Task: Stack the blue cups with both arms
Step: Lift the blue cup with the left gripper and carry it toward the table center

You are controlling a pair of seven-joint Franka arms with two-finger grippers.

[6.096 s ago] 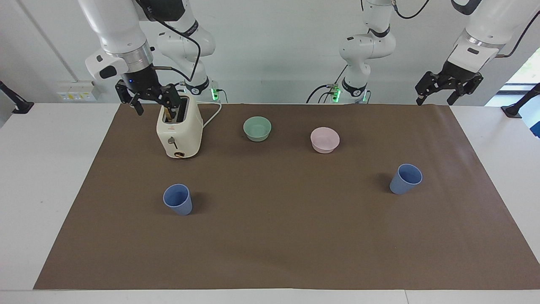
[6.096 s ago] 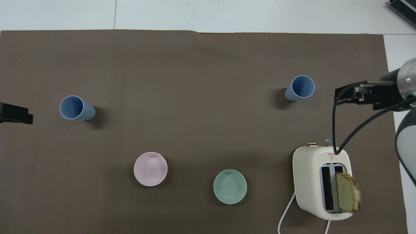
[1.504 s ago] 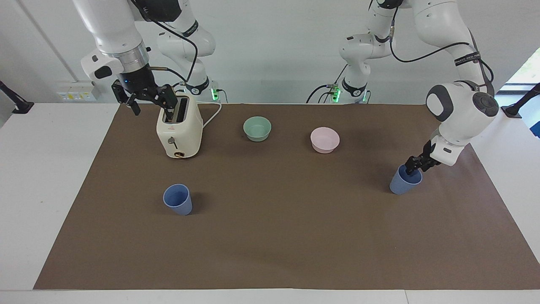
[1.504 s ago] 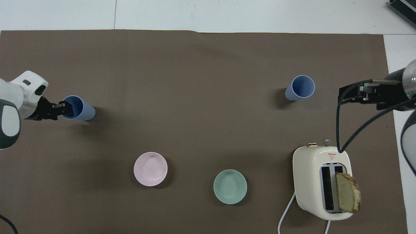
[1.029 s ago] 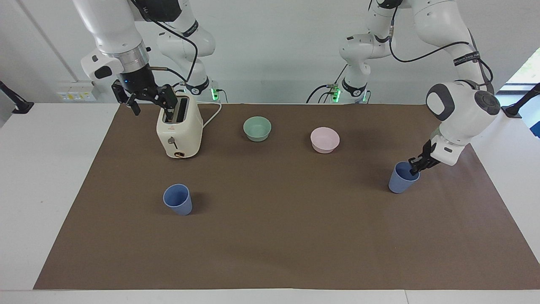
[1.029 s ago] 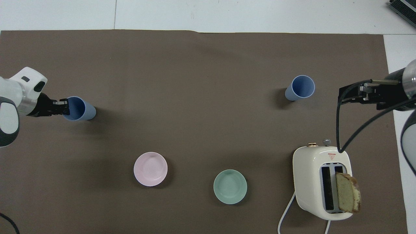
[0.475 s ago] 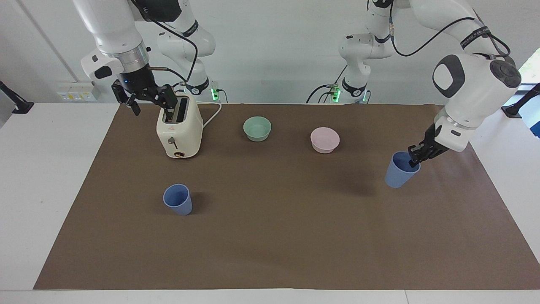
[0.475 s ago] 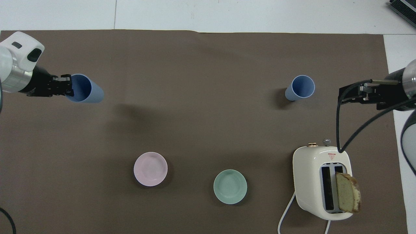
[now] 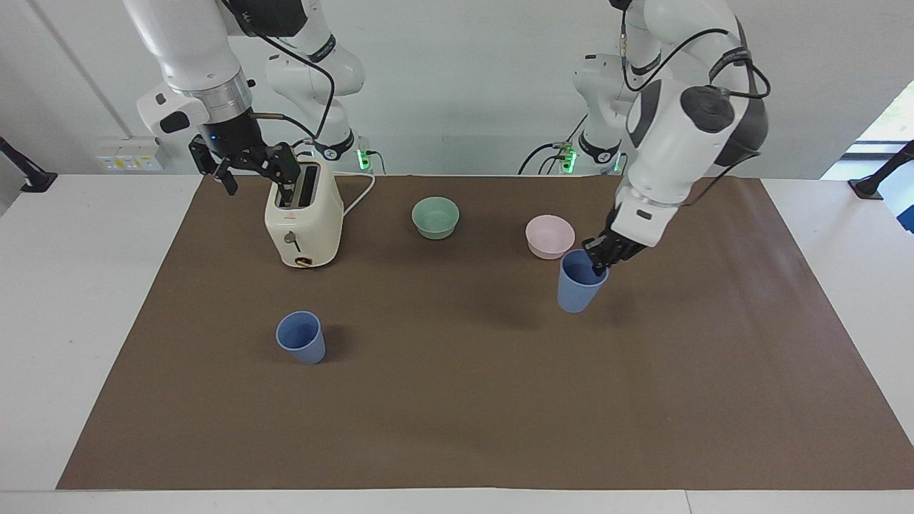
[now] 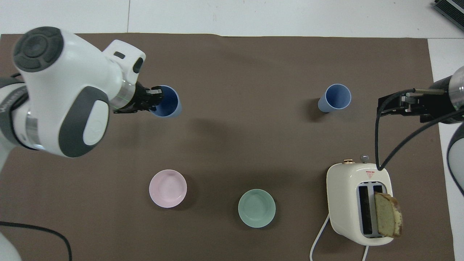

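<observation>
Facing view first: the left gripper (image 9: 598,258) is pinched tight on the rim of one blue cup (image 9: 580,283), with one fingertip dipped inside the mouth and the rest outside the wall. The cup hangs below the jaws, upright with a slight tilt, up off the brown mat (image 9: 471,400), just beside the pink bowl (image 9: 549,236). The other blue cup (image 9: 301,337) stands on the mat toward the right arm's end, farther from the robots than the toaster (image 9: 303,218). The right gripper (image 9: 250,168) hovers by the top of the toaster with its jaws spread wide and nothing between them; that arm is just waiting. The green bowl (image 9: 435,217) sits between toaster and pink bowl.

Overhead view: the left gripper (image 10: 155,101) comes down from above, clamped on the rim of the held cup (image 10: 167,101), whose open mouth faces the camera. The second cup (image 10: 336,97) is well apart from it, near the right gripper (image 10: 398,105). A slice of bread (image 10: 388,214) pokes out of the toaster (image 10: 357,203).
</observation>
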